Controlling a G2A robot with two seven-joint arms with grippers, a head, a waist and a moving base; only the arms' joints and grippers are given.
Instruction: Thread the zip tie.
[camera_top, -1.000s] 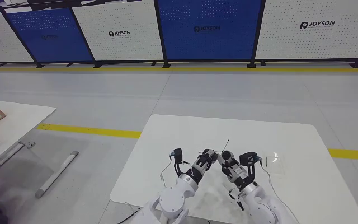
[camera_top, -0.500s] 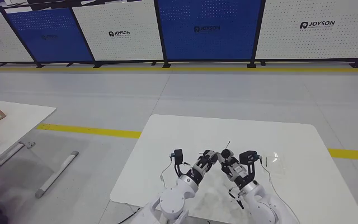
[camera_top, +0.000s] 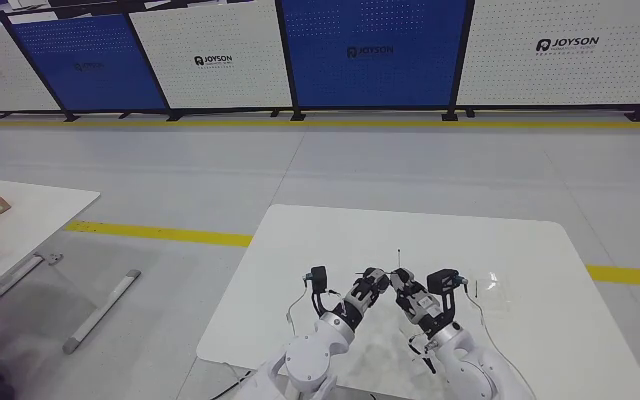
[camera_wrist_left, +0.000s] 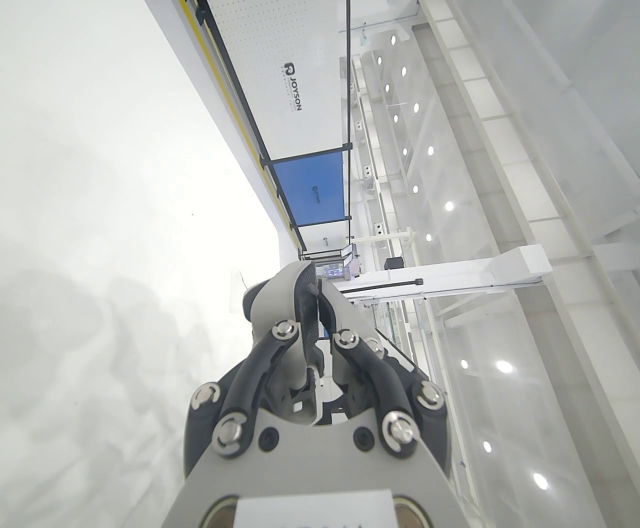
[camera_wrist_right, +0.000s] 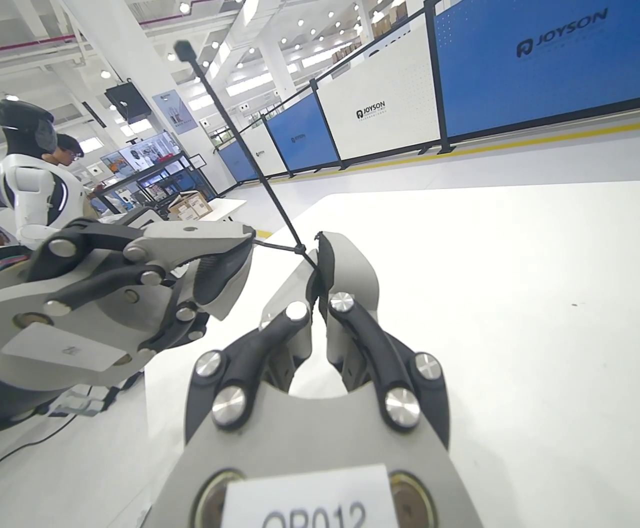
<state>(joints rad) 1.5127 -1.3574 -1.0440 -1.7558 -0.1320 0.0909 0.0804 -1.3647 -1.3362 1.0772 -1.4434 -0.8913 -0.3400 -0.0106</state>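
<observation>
Pinching the thin black plastic zip tie (camera_wrist_right: 239, 145), my right jaws grip low on its strap, my left jaws just beside — held clear of the white bench (camera_wrist_right: 500, 250) for threading.

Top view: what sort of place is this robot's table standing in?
Most likely a factory or workshop hall: blue and white perforated partition panels fence the area, a yellow line marks the grey floor, and rows of ceiling lights sit high overhead.
</observation>
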